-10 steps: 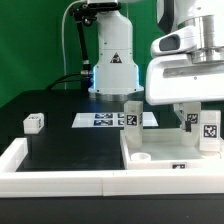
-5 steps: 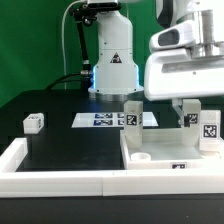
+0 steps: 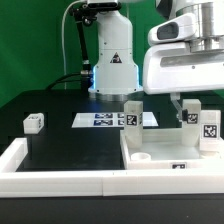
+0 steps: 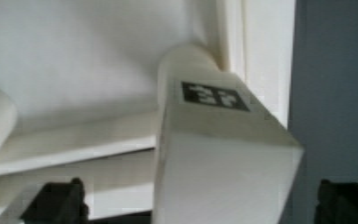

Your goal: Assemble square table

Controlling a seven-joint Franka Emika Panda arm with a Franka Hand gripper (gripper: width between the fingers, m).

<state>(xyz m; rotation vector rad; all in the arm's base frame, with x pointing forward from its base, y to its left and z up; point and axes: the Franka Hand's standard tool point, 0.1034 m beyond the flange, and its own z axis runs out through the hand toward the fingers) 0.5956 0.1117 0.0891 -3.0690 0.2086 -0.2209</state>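
The square table's white slab [image 3: 165,150] lies at the exterior view's lower right, with a tag on its front edge. Three tagged white legs stand on it: one at the left corner [image 3: 131,113], one at the right [image 3: 209,128], and one [image 3: 190,114] just below my gripper [image 3: 187,102]. In the wrist view that leg [image 4: 220,140], with its tag facing the camera, rises between the two dark fingertips [image 4: 60,200]. My gripper [image 4: 202,205] is open, with a gap on each side of the leg. The slab [image 4: 87,60] lies behind it.
A loose white leg block [image 3: 34,122] sits on the black surface at the exterior view's left. The marker board [image 3: 103,119] lies in front of the arm's base [image 3: 112,70]. A long white rail [image 3: 60,178] borders the front and left.
My gripper has risen a little above the slab and stayed open. The leg beneath it stands where it was.
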